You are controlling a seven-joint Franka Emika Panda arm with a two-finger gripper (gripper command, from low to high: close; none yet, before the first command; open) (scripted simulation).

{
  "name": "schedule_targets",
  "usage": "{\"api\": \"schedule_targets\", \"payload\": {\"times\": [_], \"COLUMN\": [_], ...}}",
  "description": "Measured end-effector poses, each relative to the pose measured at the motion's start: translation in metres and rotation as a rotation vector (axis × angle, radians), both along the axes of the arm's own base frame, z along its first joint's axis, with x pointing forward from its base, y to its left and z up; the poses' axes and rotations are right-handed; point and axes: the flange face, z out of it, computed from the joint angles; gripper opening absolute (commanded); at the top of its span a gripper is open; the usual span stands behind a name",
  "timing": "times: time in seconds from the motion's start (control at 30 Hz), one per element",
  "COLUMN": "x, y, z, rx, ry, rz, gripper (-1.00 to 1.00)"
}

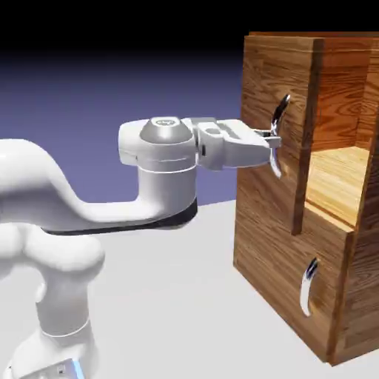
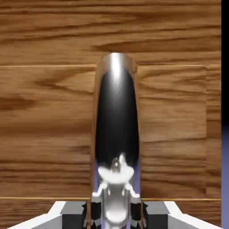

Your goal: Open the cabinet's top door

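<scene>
The cabinet [image 1: 355, 281] of brown wood grain stands at the exterior view's right. Its top door [image 1: 263, 89] stands ajar, and a gap beside the door's dark edge shows the lit inside [image 1: 337, 178]. My gripper [image 1: 272, 142] reaches level from the left and is shut on the top door's curved silver handle [image 1: 280, 115]. In the hand view that handle [image 2: 116, 116] rises large and dark between the fingertips [image 2: 142, 215] at the bottom edge, with the door's wood [image 2: 44, 112] filling the picture behind it.
Below the top door the shorter lower panel [image 1: 274, 259] is closed, with its own silver handle [image 1: 308, 287]. The white arm [image 1: 89, 200] comes in from the lower left over the grey table [image 1: 170, 296].
</scene>
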Motion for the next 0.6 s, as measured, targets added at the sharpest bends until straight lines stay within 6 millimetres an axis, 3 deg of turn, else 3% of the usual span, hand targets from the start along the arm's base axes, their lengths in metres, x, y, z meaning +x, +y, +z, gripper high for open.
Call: {"api": "schedule_targets", "payload": {"times": [0.13,0.4,0.6], "x": [-0.026,-0.031,-0.056], "y": [0.023,0.027,0.055], "z": [0.000,0.001,0.001], "rx": [0.001,0.004,0.005], "ry": [-0.001,-0.003,-0.002], "rz": [-0.086,-0.100,-0.187], "gripper": [-1.00,-1.00,-1.00]}}
